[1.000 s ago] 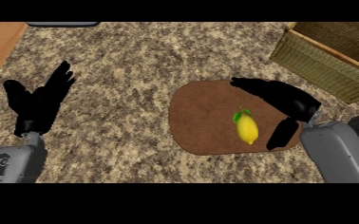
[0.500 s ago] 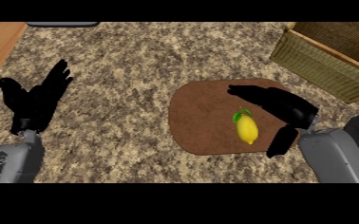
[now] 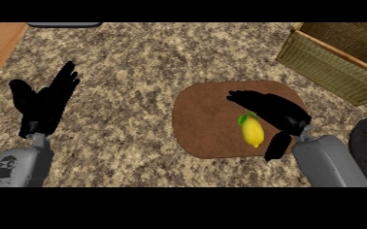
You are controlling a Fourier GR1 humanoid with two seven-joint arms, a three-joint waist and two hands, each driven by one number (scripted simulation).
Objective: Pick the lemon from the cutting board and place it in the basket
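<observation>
Seeing no readable writing, I count one lemon [image 3: 252,131] on one cutting board [image 3: 208,121], my right hand [image 3: 276,109] spread unclenched over it, one basket [image 3: 326,60] beyond, left hand [image 3: 44,104] resting, fingers straight.

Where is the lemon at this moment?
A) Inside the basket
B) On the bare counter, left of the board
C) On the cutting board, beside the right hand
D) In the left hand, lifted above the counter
C: the lemon lies on the brown cutting board, right beside the right hand, while the basket sits apart at the upper right.
</observation>
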